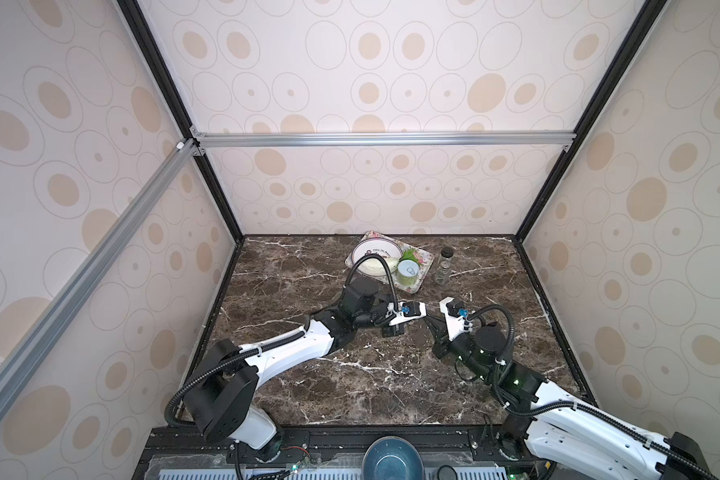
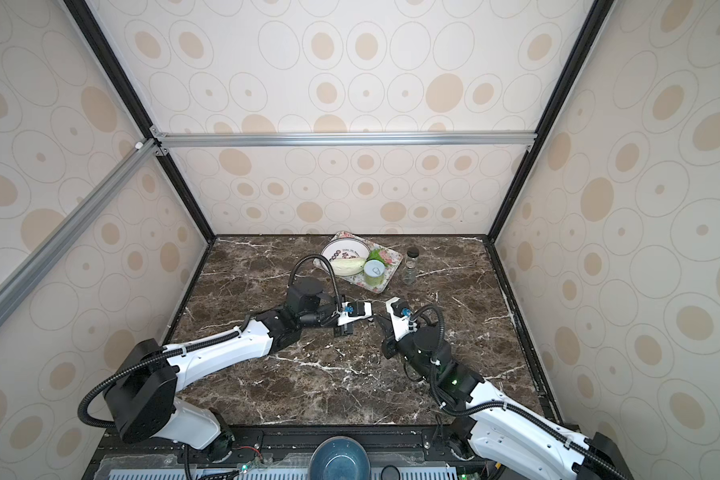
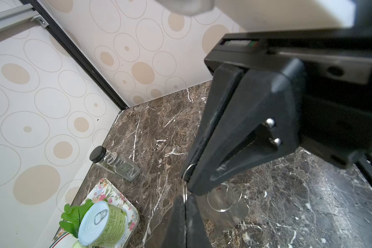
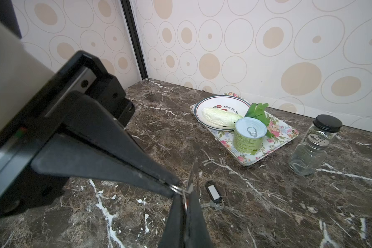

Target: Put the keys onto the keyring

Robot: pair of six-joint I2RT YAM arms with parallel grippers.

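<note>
Two end effectors met tip to tip above the middle of the desk [image 4: 266, 204], slightly right of centre. The left end effector [image 3: 191, 182] was pressed together on a thin wire ring [image 3: 188, 170]. The right end effector [image 4: 172, 189], reaching in from the near right, was likewise pinched shut, apparently on the same bit of wire.

The step in hand looked like threading the first key, one side steadying the ring while the other worked a loop onto it. The black-tag key [image 4: 213, 194] lay flat on the desk just right of the tips, untouched, so that key at least was not yet on. The next move would call for very small, well-aligned motions: holding both pinches firm, prising the coil apart and sliding metal along it without letting it spring free. After that, the black-tag key would need lifting off a hard, flat surface.

Much was hard to read. What was probably the keyring [image 3: 238, 209], a flat grey piece among larger loops, sat half hidden behind the left end effector's finger. Whether it hung or lay on the desk could not be told. Only a red speck hinted at the red-tag key [image 3: 218, 189]. A thin metal edge [image 4: 192, 171] rose beside the tips and could not be identified. In both top views the contact point was too small and dark to make out.
</note>
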